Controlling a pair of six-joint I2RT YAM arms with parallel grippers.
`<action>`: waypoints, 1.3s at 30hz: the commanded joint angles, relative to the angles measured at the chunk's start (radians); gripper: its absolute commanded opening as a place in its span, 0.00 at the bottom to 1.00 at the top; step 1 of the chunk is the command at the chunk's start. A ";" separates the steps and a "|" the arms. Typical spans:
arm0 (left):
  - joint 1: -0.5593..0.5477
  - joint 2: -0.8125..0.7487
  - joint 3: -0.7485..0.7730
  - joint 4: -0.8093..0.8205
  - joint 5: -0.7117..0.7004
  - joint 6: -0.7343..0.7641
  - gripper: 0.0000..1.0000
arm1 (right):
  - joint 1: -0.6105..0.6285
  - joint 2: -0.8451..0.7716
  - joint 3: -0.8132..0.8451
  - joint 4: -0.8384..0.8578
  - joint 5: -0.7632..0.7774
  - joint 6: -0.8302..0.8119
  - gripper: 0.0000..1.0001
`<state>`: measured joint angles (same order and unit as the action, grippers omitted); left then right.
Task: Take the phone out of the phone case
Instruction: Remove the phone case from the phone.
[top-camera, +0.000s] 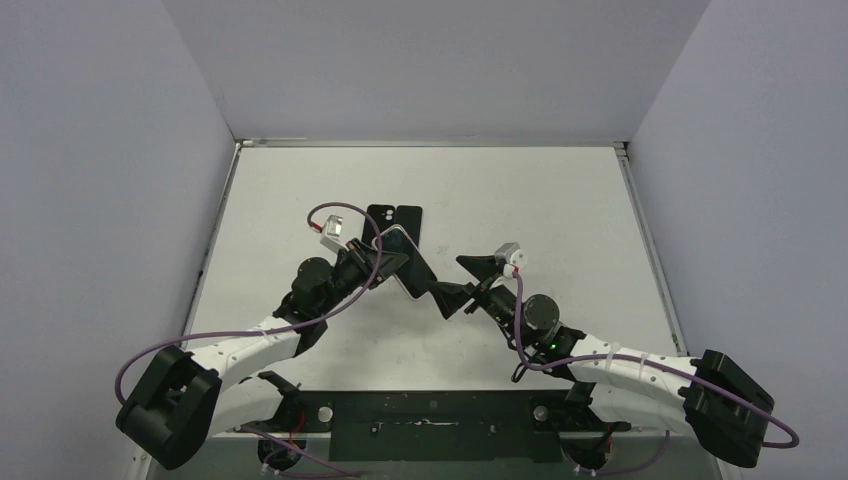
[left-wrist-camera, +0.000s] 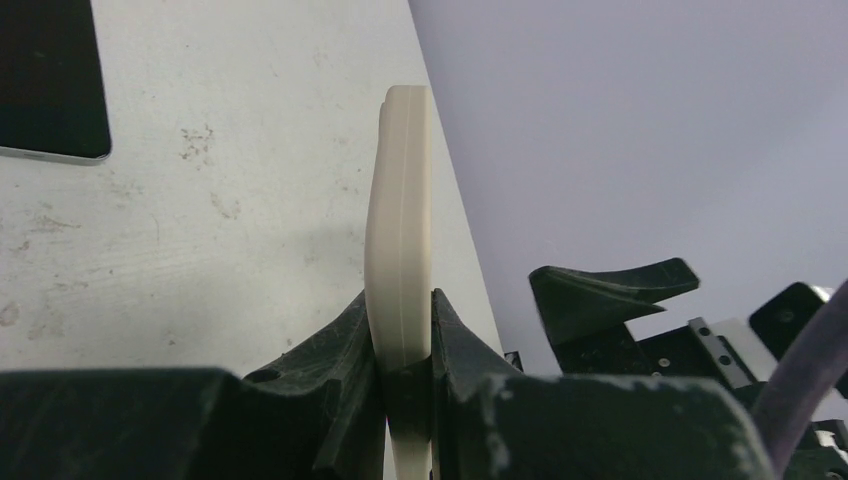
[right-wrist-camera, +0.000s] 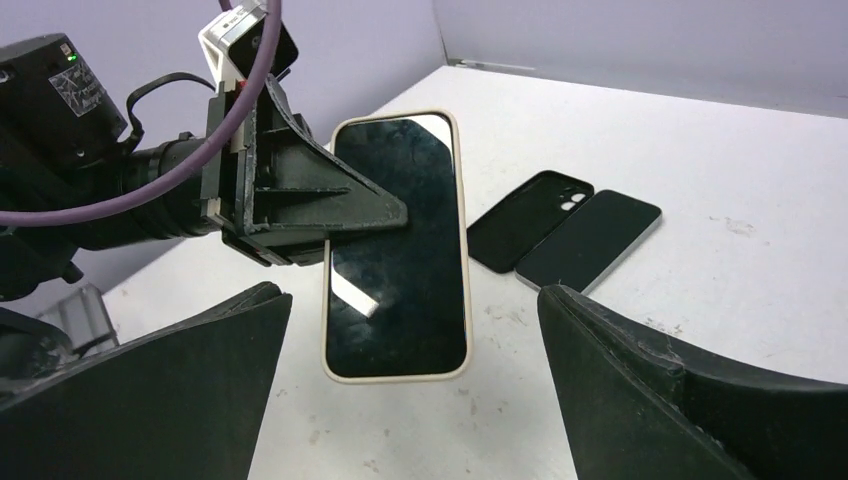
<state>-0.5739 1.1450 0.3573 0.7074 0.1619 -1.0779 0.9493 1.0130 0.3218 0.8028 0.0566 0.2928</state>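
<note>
Presently left gripper (left-wrist-camera: 401, 300) clamps pliable cream case (left-wrist-camera: 399, 190) around slick black phone (right-wrist-camera: 398, 250); open right gripper (top-camera: 462, 282) should peel a free corner.

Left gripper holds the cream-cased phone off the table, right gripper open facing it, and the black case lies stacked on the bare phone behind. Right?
Not stacked. The right wrist view shows the black case and the bare phone flat on the table side by side. The rest holds: left gripper clamps the cream-cased phone aloft, right gripper open.
</note>
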 joint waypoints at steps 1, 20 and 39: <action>0.006 -0.078 0.033 0.146 -0.045 -0.083 0.00 | -0.006 -0.018 -0.060 0.209 0.027 0.104 1.00; -0.026 -0.119 -0.040 0.343 -0.105 -0.339 0.00 | -0.007 0.197 -0.048 0.471 -0.098 0.413 0.80; -0.053 -0.055 -0.037 0.401 -0.075 -0.374 0.00 | -0.034 0.246 0.014 0.482 -0.285 0.393 0.24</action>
<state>-0.6209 1.0908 0.3027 0.9878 0.0704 -1.4330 0.9291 1.2484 0.2893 1.2266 -0.1486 0.7254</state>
